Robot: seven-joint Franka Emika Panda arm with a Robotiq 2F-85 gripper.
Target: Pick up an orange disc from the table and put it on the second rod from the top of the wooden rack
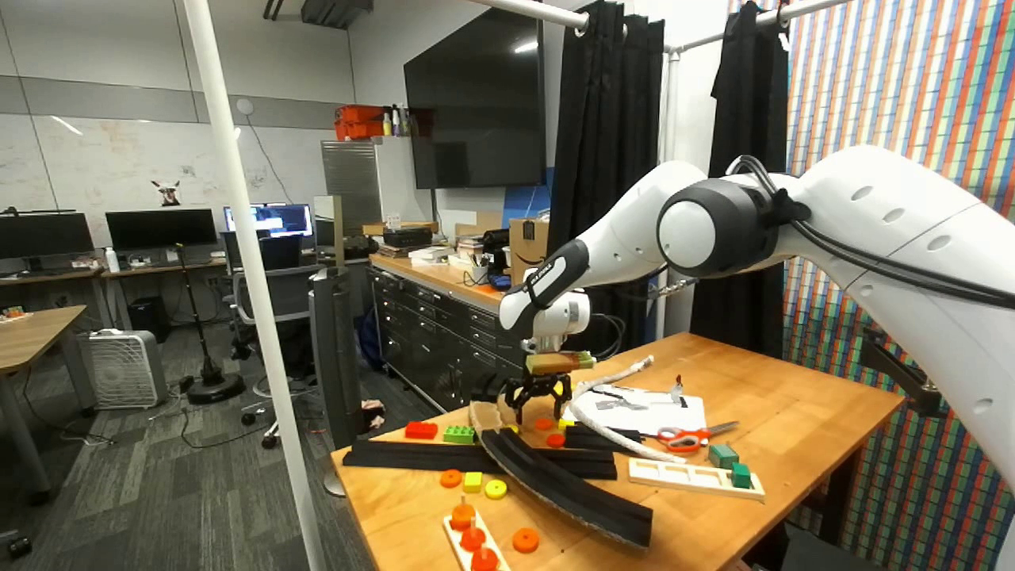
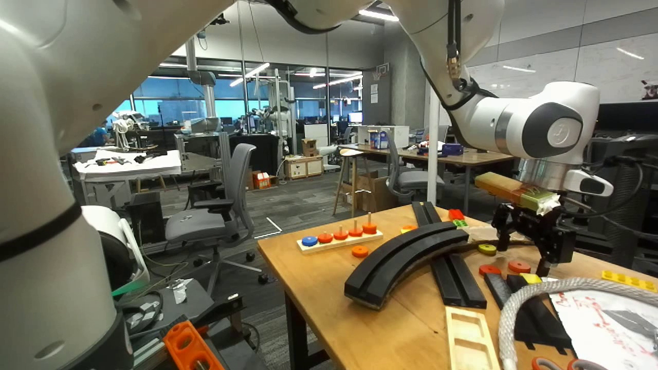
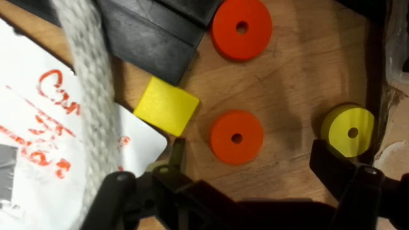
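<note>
Presently the gripper (image 3: 248, 154) gapes wide, empty; an orange disc (image 3: 237, 149) lies flat on the table (image 3: 287, 80), mid-frame in the wrist view. Other discs (image 2: 325, 238) sit on the rack (image 2: 329, 245), its length slanting up rightward in an exterior view.

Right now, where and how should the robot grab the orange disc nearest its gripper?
I'd pinch the orange disc by opposite sides of its round rim, coming straight down from above. It lies flat on the table, so only its top and edge are free. Watch the yellow block close by.
</note>
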